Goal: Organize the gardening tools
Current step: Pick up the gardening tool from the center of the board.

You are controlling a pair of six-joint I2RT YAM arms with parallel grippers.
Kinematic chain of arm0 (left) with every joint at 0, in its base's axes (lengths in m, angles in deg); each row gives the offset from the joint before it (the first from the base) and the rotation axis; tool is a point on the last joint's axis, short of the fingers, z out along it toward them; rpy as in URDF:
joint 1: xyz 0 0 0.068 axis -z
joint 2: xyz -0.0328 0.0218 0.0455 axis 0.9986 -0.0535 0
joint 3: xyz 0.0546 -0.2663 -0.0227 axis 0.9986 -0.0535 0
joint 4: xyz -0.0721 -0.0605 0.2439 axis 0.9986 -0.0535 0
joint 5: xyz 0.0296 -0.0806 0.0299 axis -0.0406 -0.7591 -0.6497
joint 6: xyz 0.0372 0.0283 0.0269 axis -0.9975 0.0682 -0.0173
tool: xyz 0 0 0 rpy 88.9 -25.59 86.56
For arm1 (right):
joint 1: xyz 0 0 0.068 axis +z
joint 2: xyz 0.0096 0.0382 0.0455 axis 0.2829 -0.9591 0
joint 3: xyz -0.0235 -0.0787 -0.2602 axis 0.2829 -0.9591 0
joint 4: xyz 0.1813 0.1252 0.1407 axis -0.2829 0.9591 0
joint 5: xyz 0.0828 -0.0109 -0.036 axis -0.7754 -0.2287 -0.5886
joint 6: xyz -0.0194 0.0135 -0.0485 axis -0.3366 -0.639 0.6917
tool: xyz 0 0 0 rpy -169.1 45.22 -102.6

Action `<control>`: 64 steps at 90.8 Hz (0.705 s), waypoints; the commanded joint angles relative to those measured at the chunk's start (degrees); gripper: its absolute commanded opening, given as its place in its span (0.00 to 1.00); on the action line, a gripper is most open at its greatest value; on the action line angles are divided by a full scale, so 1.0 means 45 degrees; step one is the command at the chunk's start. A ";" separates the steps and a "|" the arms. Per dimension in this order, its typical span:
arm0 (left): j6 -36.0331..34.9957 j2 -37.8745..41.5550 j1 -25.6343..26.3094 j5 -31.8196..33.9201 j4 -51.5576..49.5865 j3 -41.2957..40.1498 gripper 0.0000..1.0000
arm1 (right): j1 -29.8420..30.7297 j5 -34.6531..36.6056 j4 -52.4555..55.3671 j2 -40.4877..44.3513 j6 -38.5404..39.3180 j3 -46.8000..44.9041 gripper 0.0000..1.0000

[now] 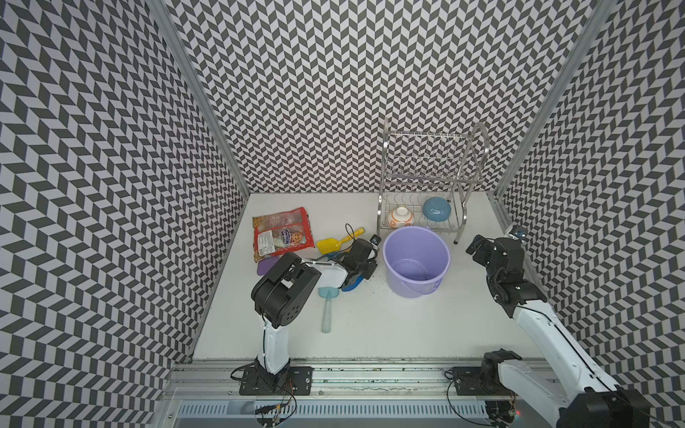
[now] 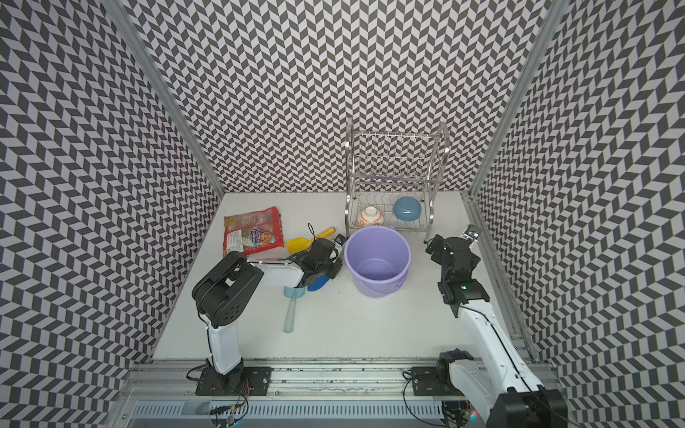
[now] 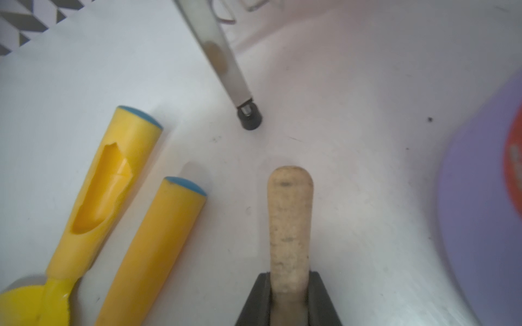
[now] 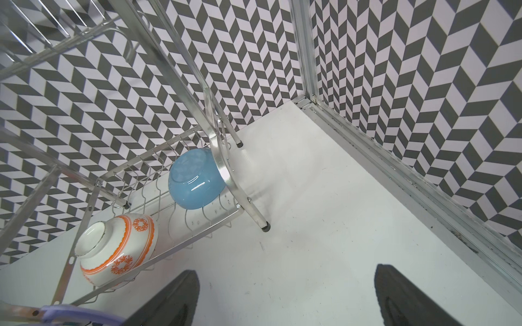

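My left gripper [image 3: 289,275] is shut on the pale wooden handle of the dark blue trowel [image 3: 290,223], low over the table. In both top views the gripper [image 1: 365,259] [image 2: 322,259] covers the handle, and only the trowel's blade [image 1: 352,285] [image 2: 318,285] shows. The yellow scoop [image 1: 328,244] [image 3: 113,180] and the fork's yellow handle [image 3: 152,254] lie beside it. The light blue spade [image 1: 327,307] lies nearer the front. The purple scoop [image 1: 267,266] peeks out from under the left arm. My right gripper [image 4: 285,296] [image 1: 476,246] is open over bare table.
The lavender bucket [image 1: 411,287] [image 2: 378,287] stands just right of the left gripper, with nothing in it. Behind it stands a wire dish rack [image 1: 426,178] holding two bowls; its foot [image 3: 250,118] is close ahead of the trowel handle. A red snack bag [image 1: 281,231] lies back left.
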 commanded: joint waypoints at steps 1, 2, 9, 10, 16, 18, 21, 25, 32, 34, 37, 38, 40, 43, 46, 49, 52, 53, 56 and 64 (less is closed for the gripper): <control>0.0008 0.0832 -0.0528 0.0656 -0.0326 -0.0047 0.02 | 0.0051 -0.0420 -0.0108 0.0308 0.0196 0.0417 1.00; 0.0024 0.0887 -0.0585 0.0688 -0.0322 -0.0050 0.01 | 0.0051 -0.0467 -0.0089 0.0308 0.0224 0.0446 1.00; 0.0101 0.1337 -0.0940 0.0849 -0.0238 -0.0116 0.00 | 0.0051 -0.0657 0.0065 0.0361 0.0287 0.0646 1.00; 0.0110 0.1413 -0.0996 0.0853 -0.0229 -0.0133 0.00 | 0.0051 -0.0684 0.0085 0.0374 0.0289 0.0668 1.00; 0.0205 0.1903 -0.1264 0.0854 -0.0102 -0.0260 0.00 | 0.0042 -0.0911 0.0141 0.0461 0.0338 0.0759 1.00; 0.0228 0.2110 -0.1344 0.0851 -0.0063 -0.0305 0.00 | 0.0049 -0.0980 0.0143 0.0489 0.0347 0.0786 1.00; 0.0289 0.2379 -0.1448 0.0841 -0.0004 -0.0351 0.00 | 0.0049 -0.1059 0.0161 0.0527 0.0364 0.0810 1.00; 0.0354 0.2774 -0.1540 0.0823 0.0083 -0.0405 0.00 | 0.0051 -0.1255 0.0182 0.0584 0.0383 0.0825 1.00; 0.0581 0.3381 -0.1623 0.0674 0.0276 -0.0481 0.00 | 0.0059 -0.1611 0.0238 0.0682 0.0429 0.0804 1.00; 0.0664 0.3573 -0.1649 0.0601 0.0339 -0.0492 0.00 | 0.0053 -0.1741 0.0241 0.0700 0.0445 0.0802 1.00; 0.0771 0.3785 -0.1657 0.0478 0.0473 -0.0506 0.00 | 0.0057 -0.1867 0.0242 0.0749 0.0488 0.0790 1.00; 0.0816 0.3877 -0.1667 0.0433 0.0518 -0.0504 0.00 | 0.0054 -0.1933 0.0232 0.0773 0.0517 0.0789 1.00; 0.0899 0.4029 -0.1675 0.0365 0.0585 -0.0498 0.00 | 0.0067 -0.2129 0.0225 0.0816 0.0547 0.0788 1.00; 0.1068 0.4235 -0.1694 0.0251 0.0673 -0.0460 0.00 | 0.0070 -0.2336 0.0196 0.0858 0.0604 0.0783 1.00; 0.1290 0.4471 -0.1699 0.0119 0.0769 -0.0409 0.00 | 0.0064 -0.2613 0.0160 0.0898 0.0662 0.0785 1.00; 0.1520 0.4649 -0.1697 -0.0085 0.0854 -0.0337 0.00 | 0.0070 -0.2845 0.0136 0.0937 0.0738 0.0800 1.00; 0.1754 0.4886 -0.1706 -0.0289 0.0950 -0.0257 0.00 | 0.0078 -0.3157 0.0094 0.1010 0.0796 0.0797 1.00; 0.1825 0.4945 -0.1702 -0.0351 0.1000 -0.0233 0.00 | 0.0075 -0.3243 0.0090 0.1031 0.0817 0.0812 1.00; 0.2034 0.5141 -0.1702 -0.0512 0.1159 -0.0166 0.00 | 0.0111 -0.3498 0.0049 0.1107 0.0838 0.0820 0.99; 0.2623 0.5588 -0.1726 -0.0725 0.1515 0.0052 0.00 | 0.0256 -0.4224 -0.0072 0.1375 0.0948 0.0838 0.96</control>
